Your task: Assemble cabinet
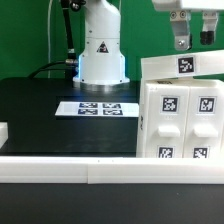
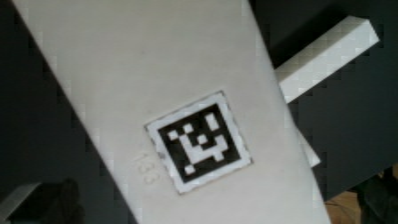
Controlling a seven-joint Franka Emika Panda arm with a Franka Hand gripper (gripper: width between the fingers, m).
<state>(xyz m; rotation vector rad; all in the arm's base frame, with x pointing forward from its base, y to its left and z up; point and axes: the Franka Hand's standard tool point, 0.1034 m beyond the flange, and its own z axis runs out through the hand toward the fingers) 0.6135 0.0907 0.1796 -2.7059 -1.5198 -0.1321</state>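
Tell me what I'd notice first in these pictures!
The big white cabinet, covered in black-and-white square tags, stands at the exterior view's right on the black table. A tilted white panel with one tag sits over its top, with the gripper just above it. Behind, in the middle, is the white robot base with a triangle sticker.

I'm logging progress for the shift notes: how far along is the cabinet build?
Looks done: the cabinet stands as a box, two tagged panels on its facing side. In hand: a tagged white panel lies tilted across its top, the gripper just above; whether it grips is unclear. Probably left: seating that panel flat, and perhaps a white piece at the exterior view's left edge.
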